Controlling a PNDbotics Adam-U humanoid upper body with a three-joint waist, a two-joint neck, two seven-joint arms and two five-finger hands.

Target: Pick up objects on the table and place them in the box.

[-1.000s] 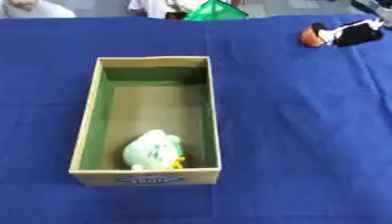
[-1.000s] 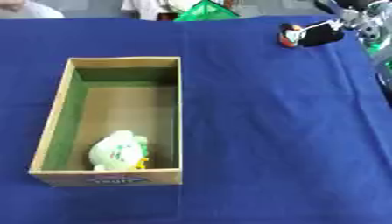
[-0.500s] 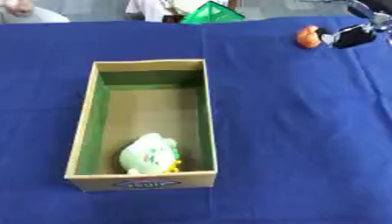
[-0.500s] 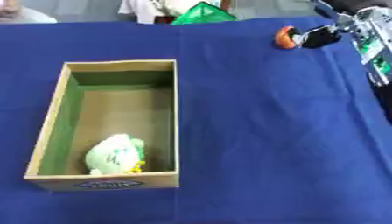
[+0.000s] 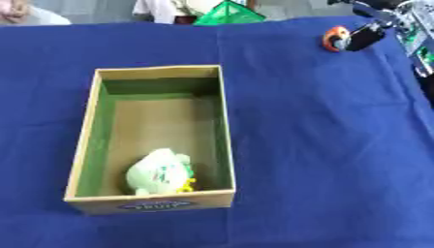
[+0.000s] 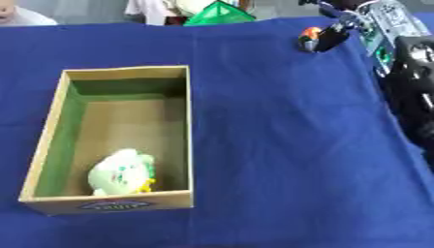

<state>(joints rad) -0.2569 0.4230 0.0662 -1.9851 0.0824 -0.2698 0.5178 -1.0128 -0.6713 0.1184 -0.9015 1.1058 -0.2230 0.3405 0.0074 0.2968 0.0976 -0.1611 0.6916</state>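
An open cardboard box (image 5: 85, 131) with a green lining stands left of the middle on the blue cloth. A pale green plush toy (image 5: 157, 172) lies inside it at the near end. A small orange object (image 5: 332, 38) sits at the far right of the table. My right hand (image 5: 363, 35) is right against that object's right side; I cannot see whether it holds it. The black right forearm (image 6: 415, 97) runs down the right edge. My left hand does not show.
A green triangular thing (image 5: 227, 12) and parts of people show beyond the table's far edge. The cloth's right edge (image 5: 420, 82) lies just under my right arm. Bare blue cloth lies between the box and the orange object.
My right arm has come further into view along the right edge, and the hand sits closer against the orange object. The box and plush toy have not moved.
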